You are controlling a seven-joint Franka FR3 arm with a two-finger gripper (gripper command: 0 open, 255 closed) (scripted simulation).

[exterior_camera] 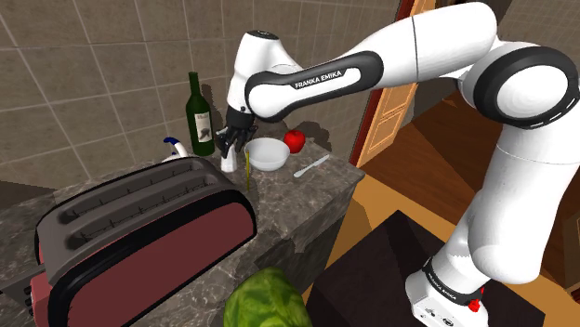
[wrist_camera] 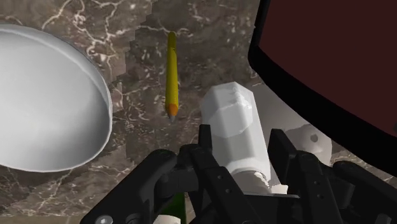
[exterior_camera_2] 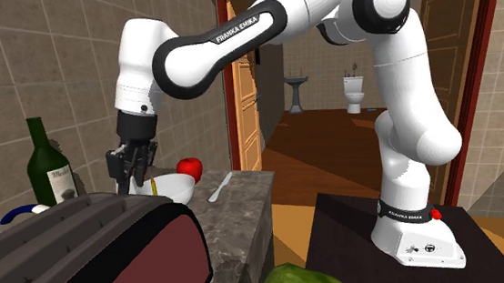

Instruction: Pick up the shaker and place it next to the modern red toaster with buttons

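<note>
**A:** How do we read the arm's pose?

**B:** We see it rise from the dark box stand [exterior_camera: 372, 269] at the shoulder view's lower right and fold at a high elbow. The forearm then stretches left across the dark marbled tabletop [exterior_camera: 297, 200]. The wrist bends down, so the black tool [exterior_camera: 232, 139] points almost straight down at the surface.

**A:** And the tool itself?

**B:** In the wrist view we find its two fingers [wrist_camera: 207, 143] closed partway onto the white faceted shaker [wrist_camera: 235, 127], one on each side and pressing it. The tool has hold of the shaker and nothing else.

**A:** Where does that put the shaker?

**B:** It is upright under the hand, just beside the far end of the dark red toaster with black trim [exterior_camera: 139, 241]. We cannot tell whether its base touches the tabletop (the fingers hide that part).

**A:** What lies around it?

**B:** On the side away from the toaster we see a yellow pencil [wrist_camera: 171, 70] standing upright on the tabletop. Beyond the pencil is a round white bowl [wrist_camera: 95, 83]. In the shoulder view we also make out a green wine bottle [exterior_camera: 199, 116] behind the hand. A red apple [exterior_camera: 295, 140] sits past the bowl, with a white utensil [exterior_camera: 311, 166] near it.
</note>
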